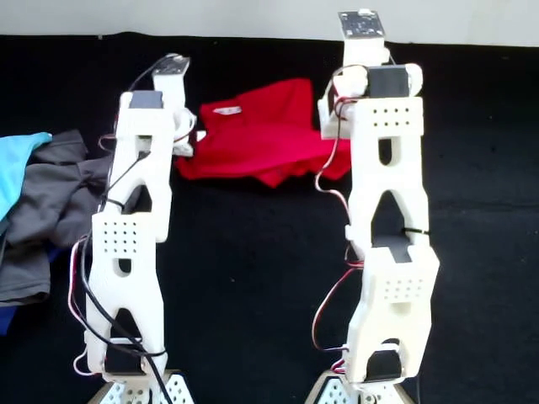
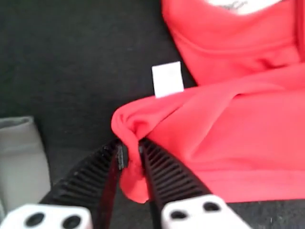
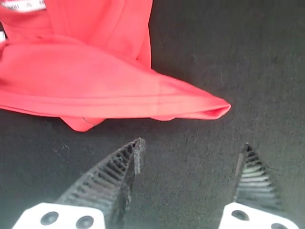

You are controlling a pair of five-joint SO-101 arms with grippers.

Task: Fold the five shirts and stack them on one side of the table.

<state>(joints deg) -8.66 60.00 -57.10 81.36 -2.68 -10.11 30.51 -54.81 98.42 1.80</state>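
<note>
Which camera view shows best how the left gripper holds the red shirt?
The left wrist view: the left gripper is shut on a bunched fold of the red shirt. The high view shows the shirt between the arms, the pinch too small to judge. The right wrist view shows another edge, beyond the open right gripper.

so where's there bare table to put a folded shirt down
Bare black cloth lies between the two arms, on the near side of the red shirt, and again from the right arm to the table's right edge. Crowded: the left edge, where the pile of grey and blue shirts lies beside the left arm.
</note>
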